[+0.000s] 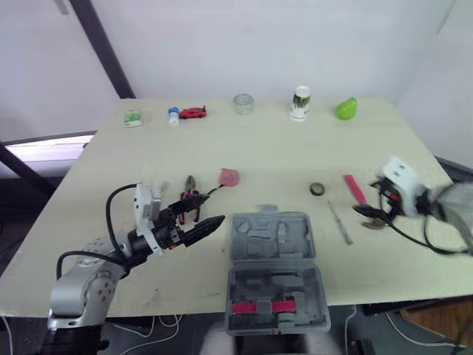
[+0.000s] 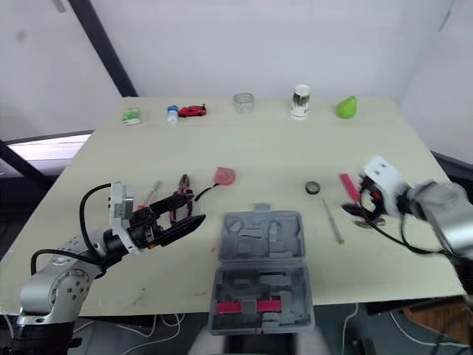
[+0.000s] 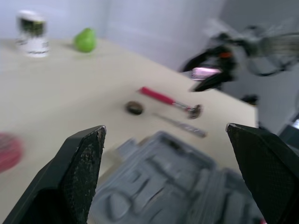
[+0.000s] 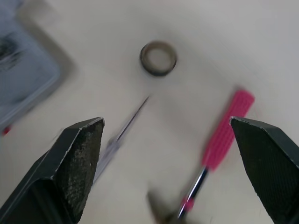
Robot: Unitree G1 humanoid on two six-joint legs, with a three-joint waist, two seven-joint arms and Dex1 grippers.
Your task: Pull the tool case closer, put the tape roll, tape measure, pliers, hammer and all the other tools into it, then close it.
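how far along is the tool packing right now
Done: the tool case lies open at the near edge of the table. In hand: nothing; the left hand and right hand are both open, the right over the hammer. Left: the tape roll, hammer, thin metal tool, pliers and pink tape measure all lie on the table, then closing the case.
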